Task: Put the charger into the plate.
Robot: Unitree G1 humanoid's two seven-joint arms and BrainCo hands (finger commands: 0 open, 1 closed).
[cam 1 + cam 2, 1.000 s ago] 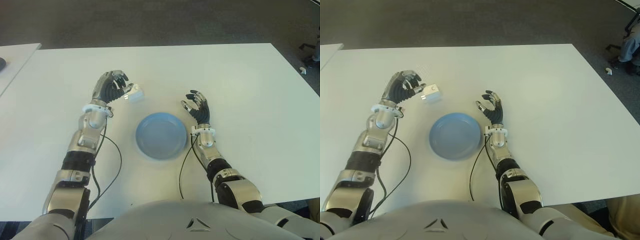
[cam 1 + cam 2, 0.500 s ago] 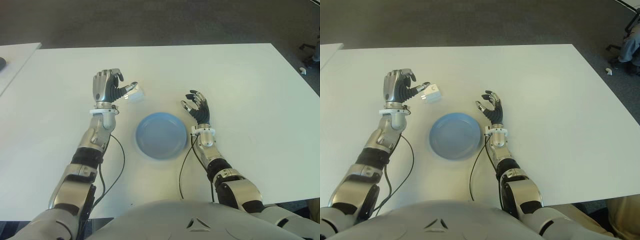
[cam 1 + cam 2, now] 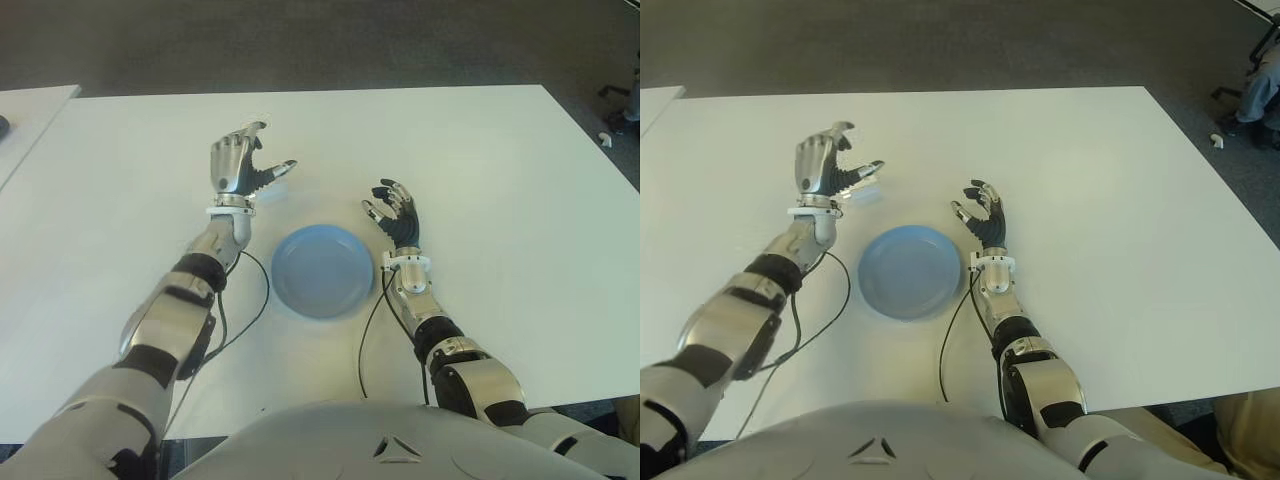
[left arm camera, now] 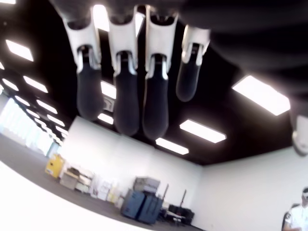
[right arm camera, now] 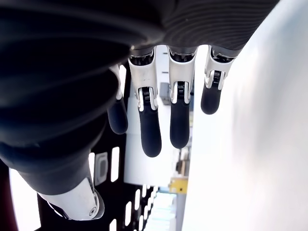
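Observation:
The blue plate (image 3: 322, 270) lies on the white table (image 3: 480, 160) in front of me, with nothing in it. My left hand (image 3: 245, 165) is raised just beyond the plate's far left rim, palm turned away. Its fingers (image 4: 127, 103) are spread and hold nothing in the left wrist view. The white charger (image 3: 866, 192) lies on the table behind those fingers, mostly hidden, and only a pale corner shows. My right hand (image 3: 395, 212) shows at the plate's right side, its fingers (image 5: 150, 130) relaxed and bare.
Black cables trail from both wrists across the table, one left of the plate (image 3: 243, 300) and one right of it (image 3: 366, 340). A second white table (image 3: 30, 110) stands at the far left. Dark carpet (image 3: 300, 40) lies beyond the far edge.
My left hand has opened its fingers and turned, its forearm swinging right toward the plate. The right hand has not moved.

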